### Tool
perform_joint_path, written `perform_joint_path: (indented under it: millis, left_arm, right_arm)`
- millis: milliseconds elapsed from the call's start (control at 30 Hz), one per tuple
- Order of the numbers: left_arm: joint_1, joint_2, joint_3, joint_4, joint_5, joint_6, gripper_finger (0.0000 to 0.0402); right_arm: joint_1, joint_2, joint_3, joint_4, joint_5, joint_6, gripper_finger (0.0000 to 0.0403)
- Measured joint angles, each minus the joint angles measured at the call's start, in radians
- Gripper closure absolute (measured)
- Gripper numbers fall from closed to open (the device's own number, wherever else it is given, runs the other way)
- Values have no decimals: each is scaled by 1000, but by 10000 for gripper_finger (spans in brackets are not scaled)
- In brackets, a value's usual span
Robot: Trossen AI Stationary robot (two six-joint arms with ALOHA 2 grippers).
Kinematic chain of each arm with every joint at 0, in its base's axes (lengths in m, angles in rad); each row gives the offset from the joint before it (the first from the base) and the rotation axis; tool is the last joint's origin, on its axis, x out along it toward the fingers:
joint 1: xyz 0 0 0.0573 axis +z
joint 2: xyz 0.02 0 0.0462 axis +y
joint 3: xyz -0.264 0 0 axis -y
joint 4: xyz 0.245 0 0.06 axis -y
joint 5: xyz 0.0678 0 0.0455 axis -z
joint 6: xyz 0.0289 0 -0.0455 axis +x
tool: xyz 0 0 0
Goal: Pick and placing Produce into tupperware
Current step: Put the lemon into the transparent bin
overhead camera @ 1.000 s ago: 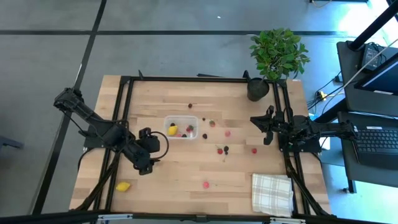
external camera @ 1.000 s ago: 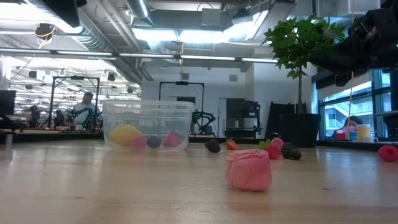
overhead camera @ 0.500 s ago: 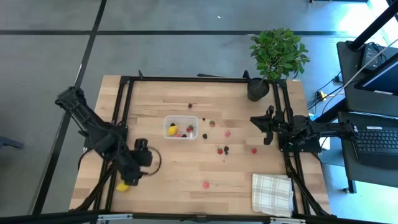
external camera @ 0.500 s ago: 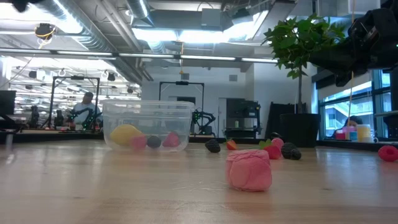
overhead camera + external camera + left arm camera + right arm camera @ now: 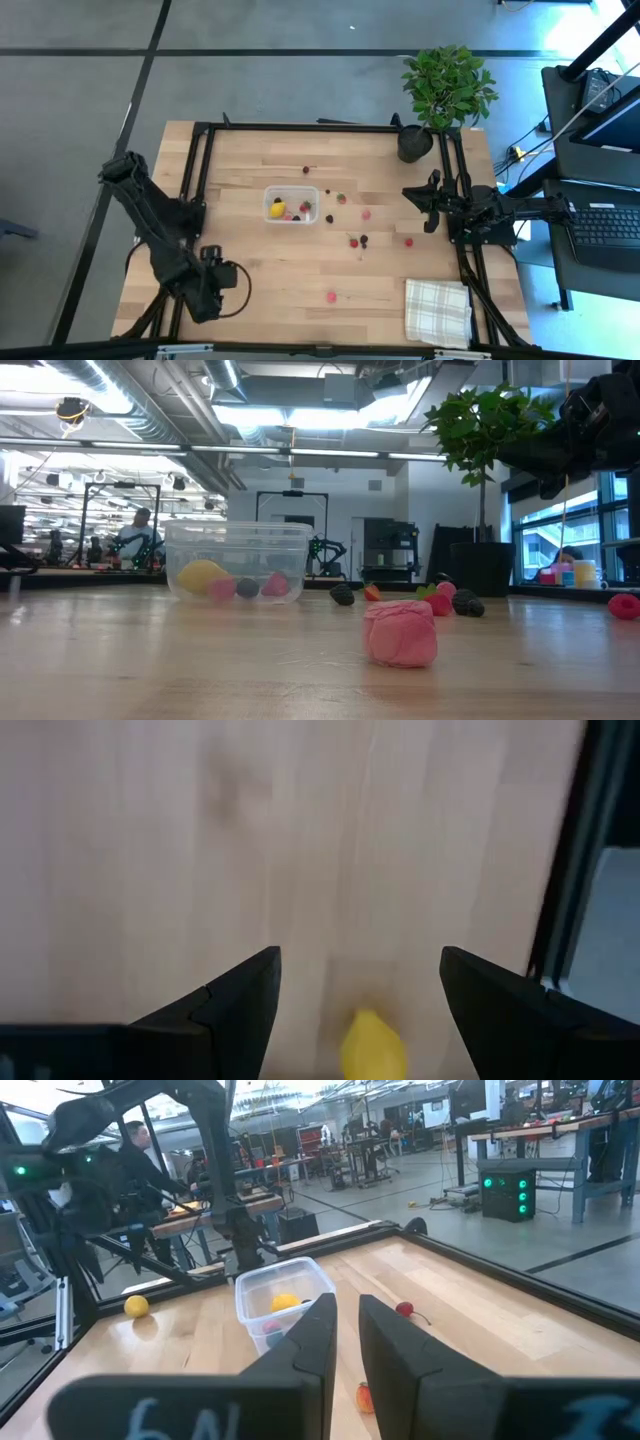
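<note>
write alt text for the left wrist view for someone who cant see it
The left gripper hangs open above a yellow lemon-shaped piece, which lies on the pale wooden table between its two dark fingers. A dark table frame rail runs along one edge of the view.

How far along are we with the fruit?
Partly done: the tub holds one lemon and a few berries. In hand: the left claw is open over the second lemon at the table's near left corner, nothing gripped. Left: that lemon and the loose berries. The right claw waits shut at the right edge.
</note>
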Motion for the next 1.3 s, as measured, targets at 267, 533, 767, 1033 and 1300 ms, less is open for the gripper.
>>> perform_joint_path:
  millis: [267,533,767,1033,1300]
  left_arm:
    - [-101,78,0,4,28,-186,137]
    - [-166,135,0,4,74,-268,137]
    - [-187,200,0,-5,126,-342,137]
    - [-211,265,0,4,129,-347,137]
    - [-243,290,0,-4,129,-421,137]
  right_arm:
    - [0,0,0,0,0,0,352]
    - [0,0,0,0,0,1,352]
    - [0,0,0,0,0,0,352]
    - [0,0,0,0,0,0,352]
    - [0,0,0,0,0,1,352]
